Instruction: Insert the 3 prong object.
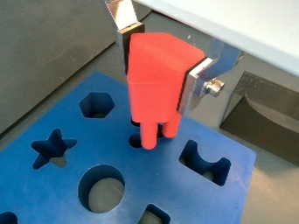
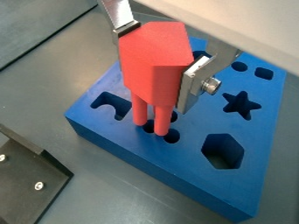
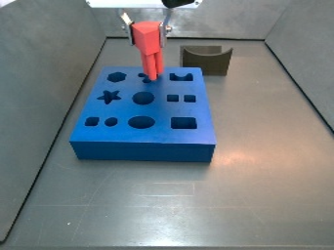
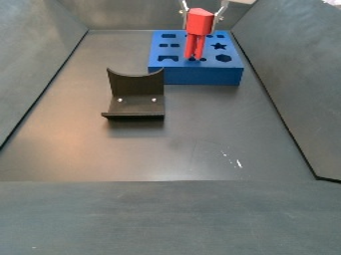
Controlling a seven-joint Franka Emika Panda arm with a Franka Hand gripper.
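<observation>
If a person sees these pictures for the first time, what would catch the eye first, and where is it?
The bright red 3 prong object stands out first: it is upright, shut in the pincer, its prongs beside their holes, just above the top of the blue block. Next comes this block itself, with star and hexagon cutouts, toward the far end of the dark floor. In a side view, the dark fixture stands apart from it.

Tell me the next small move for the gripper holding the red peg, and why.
Probably a slow shift sideways to line the prongs up with their holes. The gripper, above the blue block, is shut on the 3 prong object. In both wrist views the prong tips are still out of their holes, off to the side, and the blocky top is well above the block.
</observation>
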